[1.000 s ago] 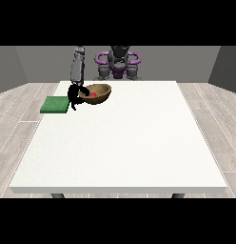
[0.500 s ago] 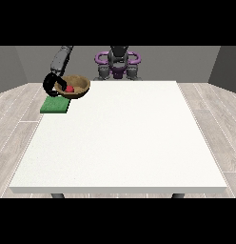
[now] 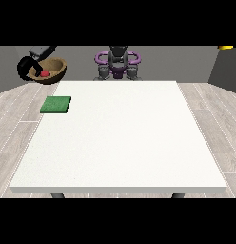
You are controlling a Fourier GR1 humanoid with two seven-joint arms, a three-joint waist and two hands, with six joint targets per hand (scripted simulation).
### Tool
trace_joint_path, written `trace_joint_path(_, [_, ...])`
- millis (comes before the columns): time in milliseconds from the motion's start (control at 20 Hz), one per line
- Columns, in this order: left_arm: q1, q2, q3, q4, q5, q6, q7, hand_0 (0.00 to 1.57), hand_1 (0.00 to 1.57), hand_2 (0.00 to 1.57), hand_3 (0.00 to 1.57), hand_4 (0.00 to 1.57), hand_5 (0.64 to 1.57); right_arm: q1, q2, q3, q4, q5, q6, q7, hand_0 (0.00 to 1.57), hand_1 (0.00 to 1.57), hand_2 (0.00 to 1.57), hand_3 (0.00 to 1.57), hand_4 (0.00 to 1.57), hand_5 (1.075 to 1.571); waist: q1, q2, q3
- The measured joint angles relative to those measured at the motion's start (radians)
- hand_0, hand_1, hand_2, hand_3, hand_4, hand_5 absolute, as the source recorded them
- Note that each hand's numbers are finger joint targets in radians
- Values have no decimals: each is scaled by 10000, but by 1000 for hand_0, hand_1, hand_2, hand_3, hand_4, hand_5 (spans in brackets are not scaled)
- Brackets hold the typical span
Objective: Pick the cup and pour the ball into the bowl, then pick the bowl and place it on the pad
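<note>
A brown wooden bowl [image 3: 52,69] hangs in the air beyond the table's far left corner, tilted a little, with a red ball [image 3: 44,73] inside it. The black hand at the view's left [image 3: 25,67] is curled round the bowl's left rim, and its grey forearm [image 3: 42,51] rises behind. The green pad [image 3: 56,104] lies flat on the table near the left edge, below and to the right of the bowl, with nothing on it. The yellow cup shows in part at the top right corner. I make out no hand at the view's right.
The robot's torso [image 3: 118,62] stands behind the far edge of the white table [image 3: 120,143]. A part of the yellow cup [image 3: 227,47] shows at the top right corner. Grey plank floor surrounds the table.
The hand has carried the bowl leftward and upward, from over the table's far left part, past the pad, to a spot outside the table's corner.
</note>
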Motion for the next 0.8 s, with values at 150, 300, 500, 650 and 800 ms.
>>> trace_joint_path(150, [82,153,45,202,2,-76,-337,0,0,0,0,1210,1555,-305,-61,-30,235,74,64,-36,1571,1571,1571,381,1123,1568,-28,206,6])
trace_joint_path(300, [147,507,267,640,100,-379,-821,0,0,0,0,1215,1552,-541,-36,-123,350,96,-13,-155,1571,1571,1571,430,1069,1564,-78,515,6])
trace_joint_path(500, [176,516,213,629,128,-439,-1127,0,0,0,0,1206,1555,-874,312,-242,853,30,-185,-368,1571,1571,1571,450,1052,1569,66,820,9])
trace_joint_path(650, [309,499,155,653,163,-525,-1264,0,0,0,0,1205,1555,-1053,638,-252,1162,14,-318,-509,1571,1571,1571,537,1017,1571,163,803,11])
trace_joint_path(800, [426,461,91,646,122,-413,-1367,0,0,0,0,1200,1556,-1109,911,-246,1454,27,-362,-785,1571,1571,1571,589,1004,1571,87,751,13])
